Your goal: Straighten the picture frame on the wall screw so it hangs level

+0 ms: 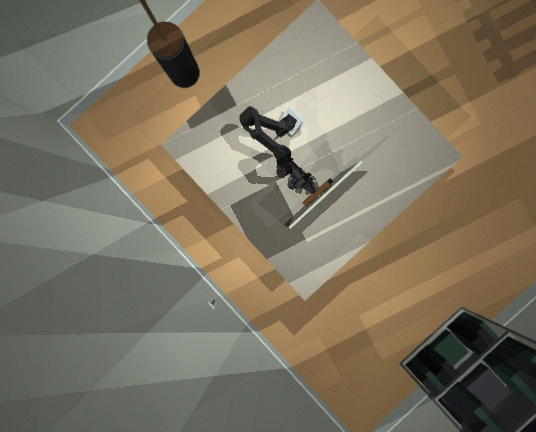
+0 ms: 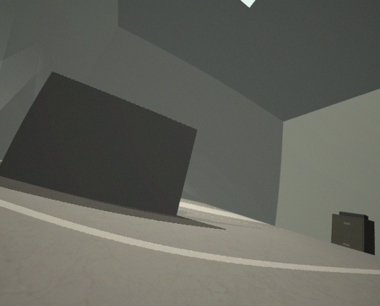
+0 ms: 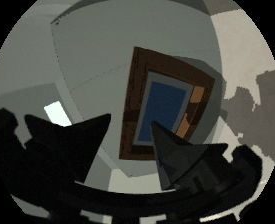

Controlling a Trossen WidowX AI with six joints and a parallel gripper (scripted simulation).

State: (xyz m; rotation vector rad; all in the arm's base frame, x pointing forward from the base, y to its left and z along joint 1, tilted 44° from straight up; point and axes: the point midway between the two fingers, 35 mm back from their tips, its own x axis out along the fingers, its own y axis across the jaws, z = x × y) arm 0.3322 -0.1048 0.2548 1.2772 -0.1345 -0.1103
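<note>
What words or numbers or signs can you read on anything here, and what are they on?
None that I can read.
Brown picture frame with a blue picture: no letters or numbers seen.
Black robot gripper: none seen.
Dark cabinet: two small pale marks, too small to tell.
Small pale piece on the grey wall: too blurred to tell.
</note>
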